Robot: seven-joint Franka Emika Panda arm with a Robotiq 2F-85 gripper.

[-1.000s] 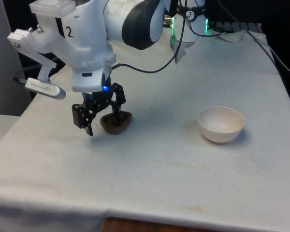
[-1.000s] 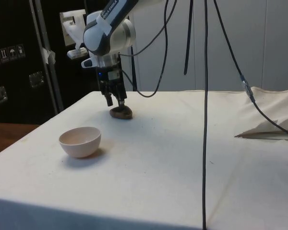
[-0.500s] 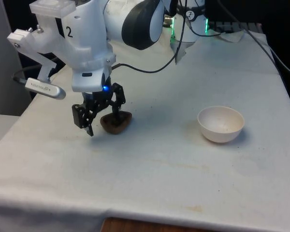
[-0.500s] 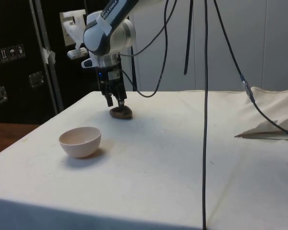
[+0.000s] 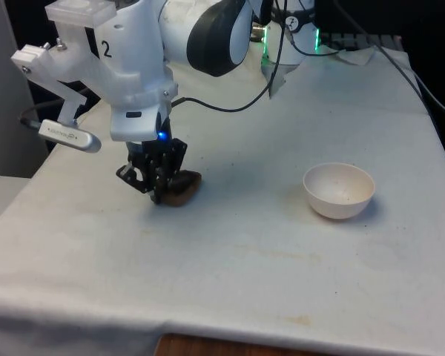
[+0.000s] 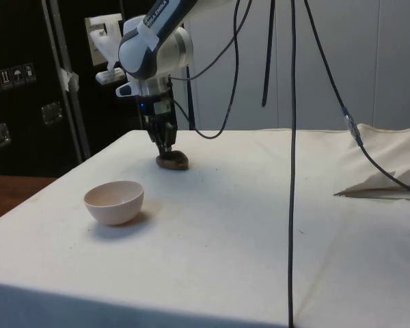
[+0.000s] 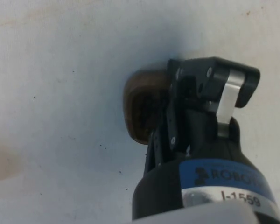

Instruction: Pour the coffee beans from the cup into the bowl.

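A small brown cup [image 5: 185,188] stands on the white cloth towards the front view's left. My gripper [image 5: 159,185] reaches down at the cup's left side, and its black fingers pinch the rim. From the side, the gripper [image 6: 167,146] stands right above the cup [image 6: 175,162]. The wrist view shows the cup [image 7: 136,109] with its dark inside and the gripper [image 7: 170,112] shut on its wall. A white bowl [image 5: 340,204] stands upright towards the front view's right, well apart from the cup, and is the nearer thing in the side view, bowl [image 6: 114,205].
Black cables [image 6: 292,137] hang down over the table in the side view. A bunched piece of white cloth [image 6: 386,179] lies at that view's right edge. The table's front edge [image 5: 208,330] runs well below the cup and bowl.
The fingers stood wide open on either side of the cup's rim. They have closed onto it. The arm, cup and bowl have kept their places.
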